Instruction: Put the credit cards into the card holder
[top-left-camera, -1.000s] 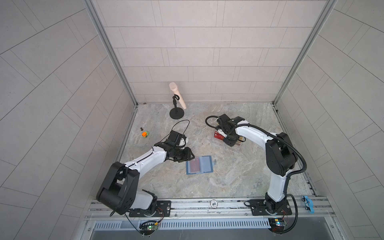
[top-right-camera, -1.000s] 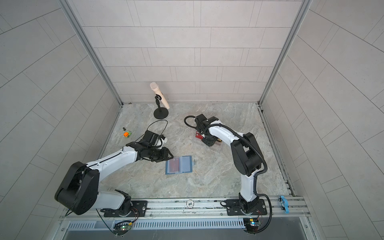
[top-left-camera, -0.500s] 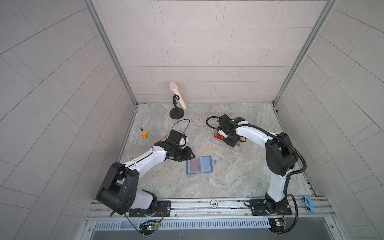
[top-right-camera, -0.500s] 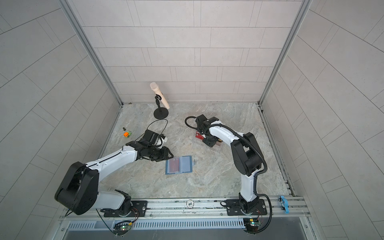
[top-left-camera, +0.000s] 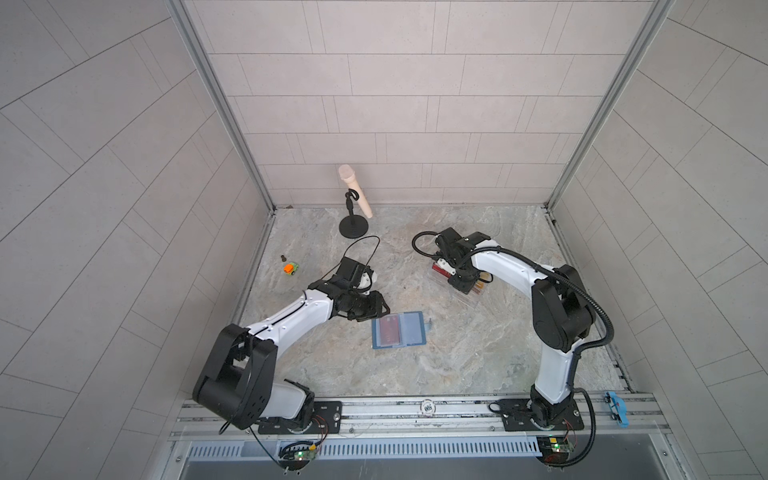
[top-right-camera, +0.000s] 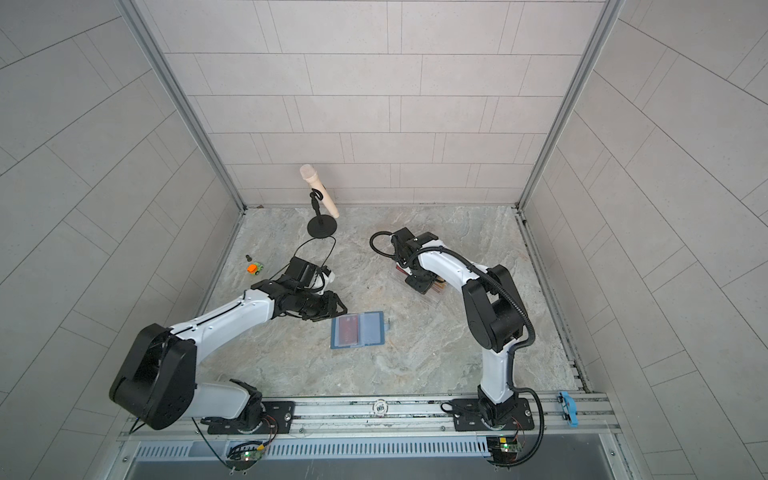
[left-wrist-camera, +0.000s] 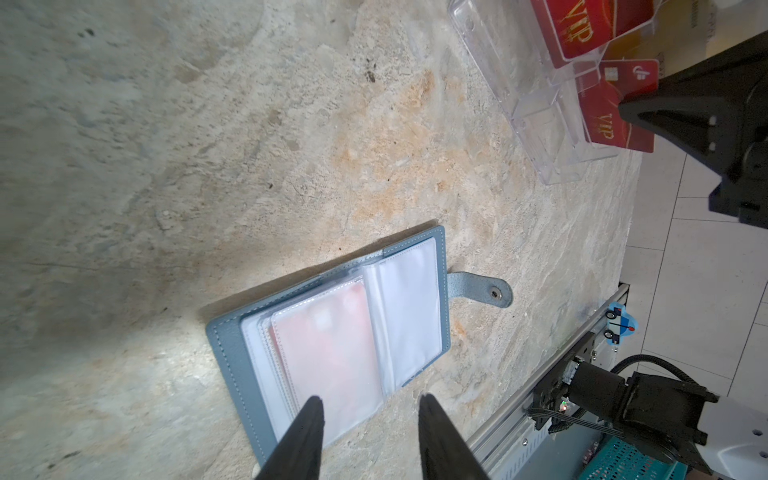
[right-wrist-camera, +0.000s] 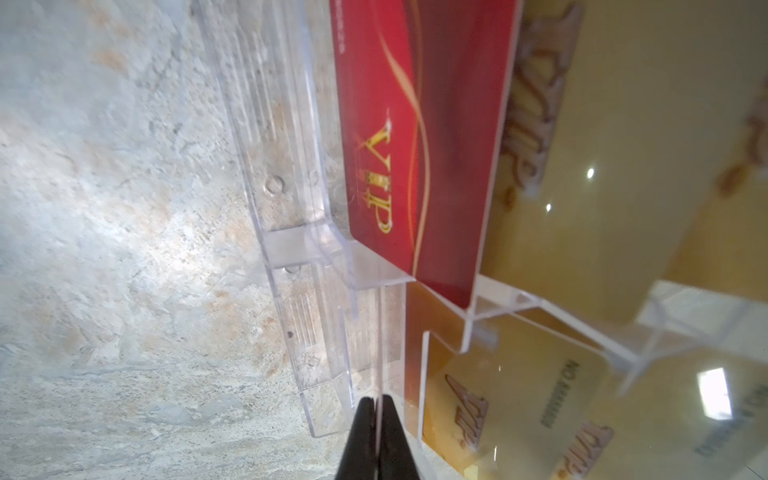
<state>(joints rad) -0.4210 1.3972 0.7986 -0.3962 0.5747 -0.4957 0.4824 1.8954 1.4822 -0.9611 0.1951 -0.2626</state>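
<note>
Card holder (top-left-camera: 409, 328): lies open, sleeves up, near the middle of the bench (top-left-camera: 457, 365); red shows through one sleeve.
Credit cards (right-wrist-camera: 415, 145): red VIP cards in the clear acrylic stand (top-left-camera: 469, 296), right of centre toward the rear edge.
Left pincer (left-wrist-camera: 369, 399): partly open, empty, at the holder's edge.
Right pincer (right-wrist-camera: 376, 401): closed on a thin edge at the stand; what it grips cannot be told.

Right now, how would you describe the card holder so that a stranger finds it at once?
On the marbled table, look near the middle, just ahead of the left tool. The card holder lies open and flat there. Unlike the clear acrylic stand, it is slate-blue, with plastic sleeves and a snap tab.
</note>
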